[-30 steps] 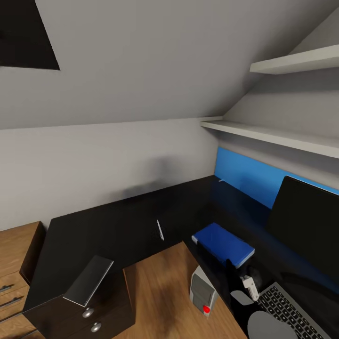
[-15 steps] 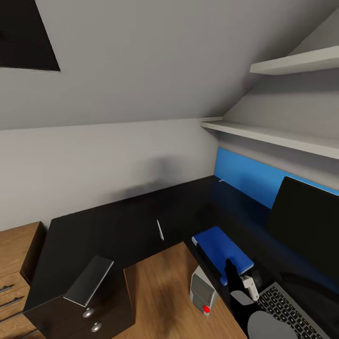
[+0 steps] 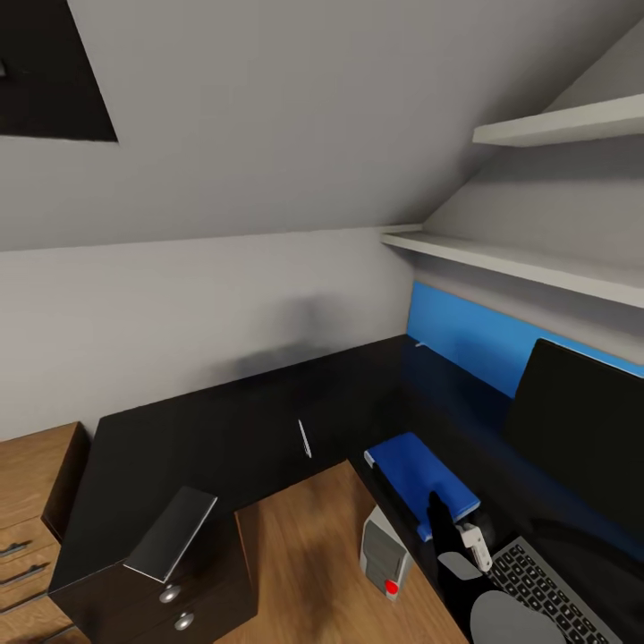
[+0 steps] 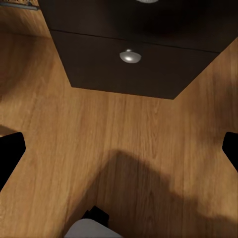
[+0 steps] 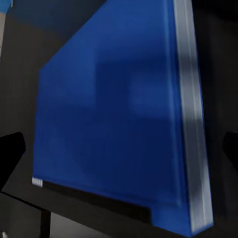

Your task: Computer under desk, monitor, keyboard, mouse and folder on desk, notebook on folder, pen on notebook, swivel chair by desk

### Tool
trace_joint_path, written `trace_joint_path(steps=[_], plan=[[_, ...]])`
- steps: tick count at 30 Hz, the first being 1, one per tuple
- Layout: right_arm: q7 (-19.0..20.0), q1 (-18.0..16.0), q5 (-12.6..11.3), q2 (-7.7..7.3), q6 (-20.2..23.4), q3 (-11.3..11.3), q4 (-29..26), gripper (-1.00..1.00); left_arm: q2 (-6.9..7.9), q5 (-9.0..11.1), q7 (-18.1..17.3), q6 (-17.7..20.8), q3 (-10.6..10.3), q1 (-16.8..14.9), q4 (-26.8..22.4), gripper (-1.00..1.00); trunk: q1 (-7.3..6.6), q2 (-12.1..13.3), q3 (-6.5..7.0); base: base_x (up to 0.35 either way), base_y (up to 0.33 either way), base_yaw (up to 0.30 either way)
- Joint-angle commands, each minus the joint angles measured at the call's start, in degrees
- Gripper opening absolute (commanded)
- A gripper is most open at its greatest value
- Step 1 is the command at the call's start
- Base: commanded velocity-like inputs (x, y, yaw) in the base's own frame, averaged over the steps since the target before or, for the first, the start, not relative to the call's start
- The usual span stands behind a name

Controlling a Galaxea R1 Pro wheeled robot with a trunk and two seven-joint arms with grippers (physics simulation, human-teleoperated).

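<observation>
Right pincer (image 3: 436,512) hangs spread wide and empty right over the blue folder (image 3: 422,473) lying flat on the black tabletop (image 3: 224,429). Left pincer (image 4: 119,153) is wide open too, holding nothing, facing the drawer unit (image 4: 124,64) above the wood floor (image 4: 74,139).

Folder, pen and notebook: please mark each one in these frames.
folder (image 3: 420,474): head view, middle of its blue cover.
pen (image 3: 304,438): head view, midway along its thin shaft.
notebook (image 3: 172,532): head view, centre of its grey cover.
</observation>
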Motion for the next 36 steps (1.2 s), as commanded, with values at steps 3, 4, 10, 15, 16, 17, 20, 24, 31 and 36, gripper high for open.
trace_joint_path(steps=[3, 4, 10, 15, 16, 17, 20, 24, 31, 36], plan=[[0.4, 0.0, -0.6, 0.01, -0.1, -0.1, 0.0, 1.00, -0.02, -0.2, 0.0, -0.1, 0.2, 0.0, 0.0, 1.00, -0.64, 1.1, 0.44, 0.000, 0.000, 0.000], [0.4, 0.0, -0.6, 0.01, -0.1, -0.1, 0.0, 1.00, -0.04, -0.2, 0.0, -0.1, 0.2, 0.0, 0.0, 1.00, -0.86, 1.5, 0.62, 0.000, 0.000, 0.000], [0.4, 0.0, -0.6, 0.01, -0.1, -0.1, 0.0, 1.00, -0.03, -0.2, 0.0, -0.1, 0.2, 0.0, 0.0, 1.00, -2.18, 3.9, 1.70, 0.000, 0.000, 0.000], [0.4, 0.0, -0.6, 0.01, -0.2, -0.1, 0.0, 1.00, -0.05, -0.2, 0.0, -0.1, 0.2, 0.0, 0.0, 1.00, -3.28, 5.9, 2.60, 0.000, 0.000, 0.000], [0.4, 0.0, -0.6, 0.01, -0.2, -0.1, 0.0, 1.00, -0.05, -0.2, 0.0, -0.1, 0.2, 0.0, 0.0, 1.00, -3.50, 6.3, 2.78, 0.000, 0.000, 0.000], [0.4, 0.0, -0.6, 0.01, -0.2, -0.1, 0.0, 1.00, -0.05, -0.2, 0.0, -0.1, 0.2, 0.0, 0.0, 1.00, -3.72, 6.7, 2.96, 0.000, 0.000, 0.000], [0.4, 0.0, -0.5, 0.01, -0.4, -0.1, 0.0, 1.00, -0.06, -0.2, 0.0, -0.1, 0.2, 0.0, 0.0, 1.00, -4.16, 7.5, 3.32, 0.000, 0.000, 0.000], [0.6, -0.1, -0.2, 0.01, -0.6, -0.1, 0.0, 1.00, -0.06, -0.2, 0.0, -0.1, 0.2, 0.0, 0.0, 1.00, -4.16, 7.5, 3.32, 0.000, 0.000, 0.000], [0.7, 0.0, 0.0, 0.01, -0.8, 0.0, -0.1, 1.00, -0.08, -0.2, 0.0, -0.1, 0.1, 0.0, 0.0, 1.00, -4.16, 7.5, 3.32, 0.000, 0.000, 0.000], [0.7, 0.0, 0.3, 0.01, -0.8, 0.1, -0.1, 1.00, -0.13, -0.2, 0.0, -0.1, 0.1, 0.0, 0.1, 1.00, -4.16, 7.5, 3.32, 0.000, 0.000, 0.000]])
